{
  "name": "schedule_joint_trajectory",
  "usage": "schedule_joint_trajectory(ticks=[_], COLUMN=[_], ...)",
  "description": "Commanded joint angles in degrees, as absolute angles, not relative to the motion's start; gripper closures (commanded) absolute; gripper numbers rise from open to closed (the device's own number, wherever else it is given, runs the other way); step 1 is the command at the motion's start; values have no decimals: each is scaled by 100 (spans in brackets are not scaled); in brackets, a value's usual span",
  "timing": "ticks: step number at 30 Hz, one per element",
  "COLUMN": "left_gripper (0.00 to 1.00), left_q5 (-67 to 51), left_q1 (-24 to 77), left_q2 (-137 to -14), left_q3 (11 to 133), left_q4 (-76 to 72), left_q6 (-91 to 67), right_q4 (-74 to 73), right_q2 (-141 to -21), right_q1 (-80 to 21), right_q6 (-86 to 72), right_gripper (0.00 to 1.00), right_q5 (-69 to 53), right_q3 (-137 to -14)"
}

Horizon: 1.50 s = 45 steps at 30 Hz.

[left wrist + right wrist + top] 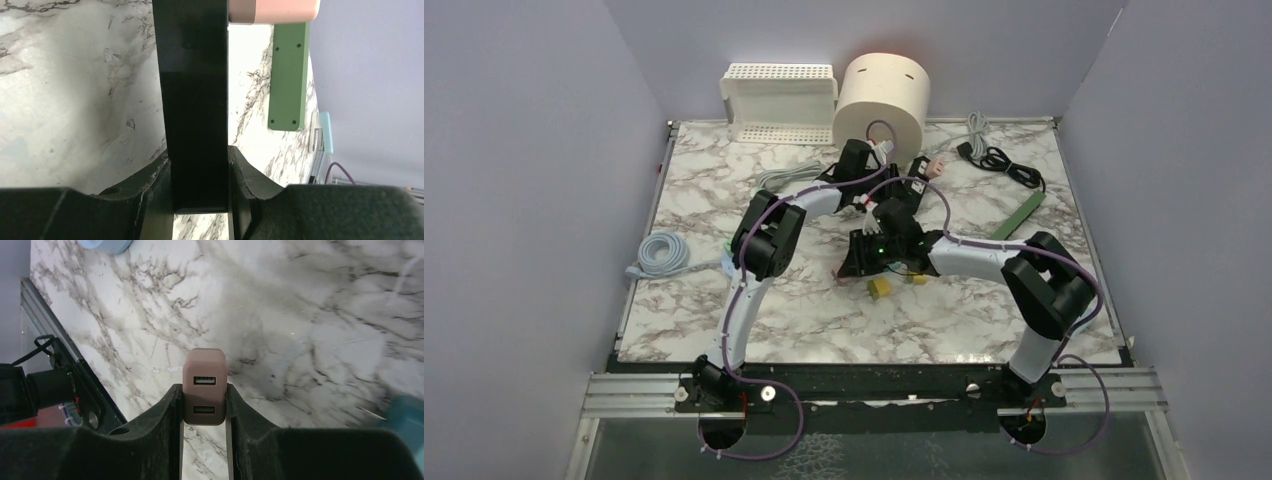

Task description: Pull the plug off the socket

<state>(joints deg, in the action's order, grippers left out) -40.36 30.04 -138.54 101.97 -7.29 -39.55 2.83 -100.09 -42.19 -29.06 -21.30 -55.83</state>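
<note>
My left gripper [200,165] is shut on a black socket strip [195,100], which runs away from the jaws over the marble table. A pink block [272,10] sits against the strip's far end. In the top view the left gripper [892,188] and strip [916,186] are at the back centre, with the pink block [934,168] beside them. My right gripper [204,402] is shut on a pink plug [204,385] with two USB ports, held above the table and apart from the strip. In the top view the right gripper [856,262] is at the centre, with the plug hidden.
A green bar [1019,215] lies at the right. A black cable [1002,160], a white basket [779,100] and a cream cylinder [884,95] are at the back. A pale blue cable coil [659,252] lies at the left. Two small yellow pieces [880,288] lie near the right gripper.
</note>
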Motion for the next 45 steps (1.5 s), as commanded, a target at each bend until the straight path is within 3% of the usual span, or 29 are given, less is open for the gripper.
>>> schedule_joint_trajectory(ticks=[1,7,13,24,40,45], left_gripper=[100,100,100,100,100,100], left_q5=[-4199,-4230,-4310,-4415,-4434,-4456], left_q1=[2885,2789,2700,2604,2566,2566], left_q2=[-13244,-13151,-13149,-13090,-13026,-13013], left_q3=[10133,9960,9962,9830,9682,9663], left_q4=[-724,-707,-620,-554,-595,-576], left_q6=[-3521,-3460,-3360,-3235,-3246,-3237], right_q4=[841,893,924,178,-695,-902], right_q2=[-10120,-10199,-10096,-10209,-9551,-9219], right_q1=[-4484,-4638,-4781,-4790,-4794,-4798], right_q6=[-3286,-3401,-3439,-3269,-2942,-2830], right_gripper=[99,99,88,83,50,46], right_q5=[-2120,-2289,-2325,-2532,-1961,-1736], right_q3=[-5794,-5671,-5467,-5481,-5534,-5906])
